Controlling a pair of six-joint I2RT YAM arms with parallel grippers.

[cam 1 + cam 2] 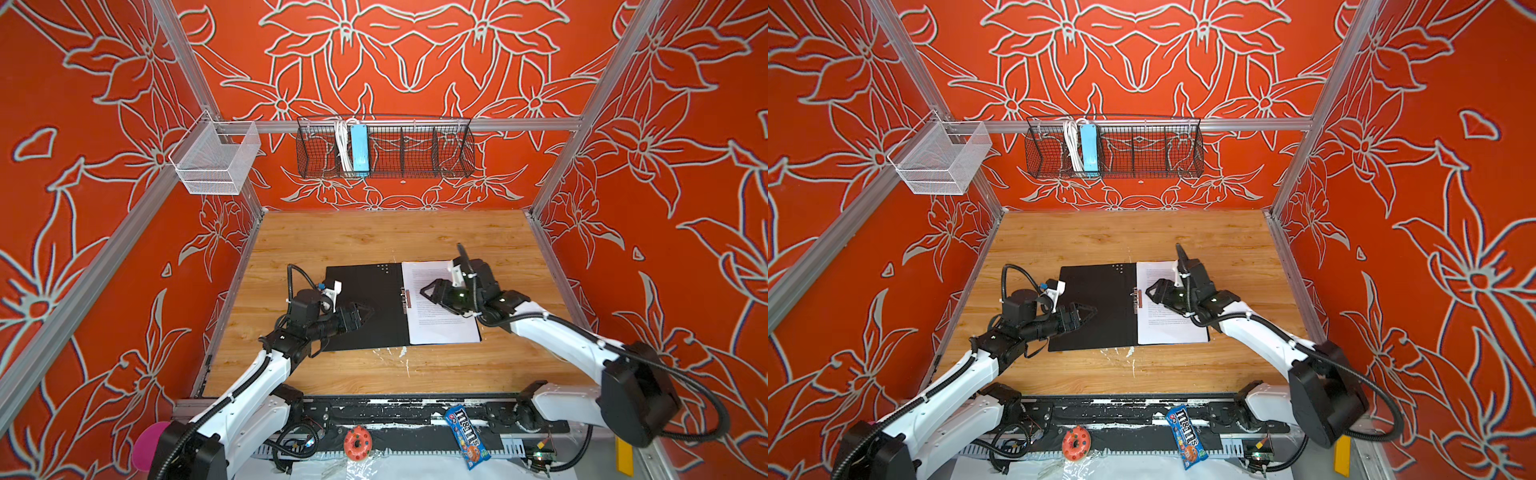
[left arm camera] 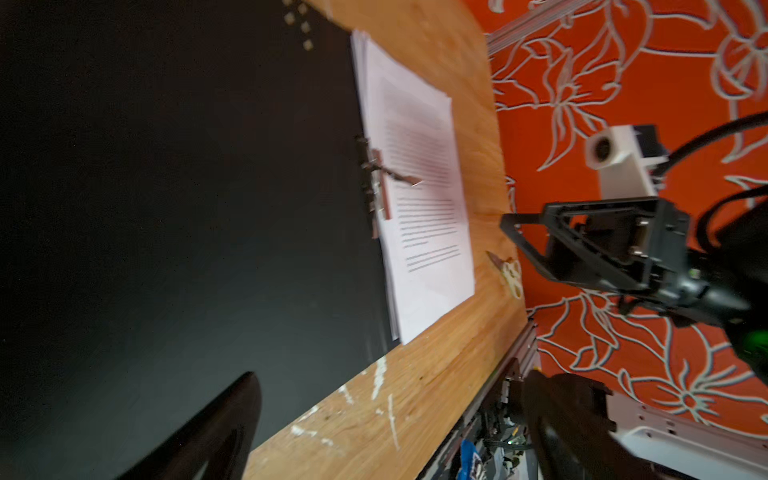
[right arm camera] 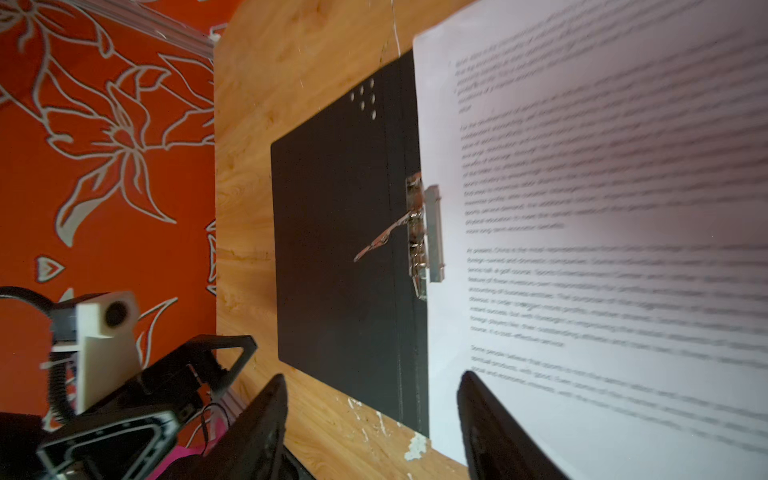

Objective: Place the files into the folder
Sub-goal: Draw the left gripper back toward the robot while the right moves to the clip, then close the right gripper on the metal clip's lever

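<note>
The files [image 1: 442, 328] look thin, limp; I would pinch the free edge. Left fingers [image 2: 216, 432] and right fingers [image 3: 498, 436] are released, empty.

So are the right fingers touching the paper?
Apart. The left wrist view shows the right fingers raised off the paper, with a gap between them.

A blue power strip [image 1: 359, 149] stands in the black wire basket [image 1: 415, 154].
</note>
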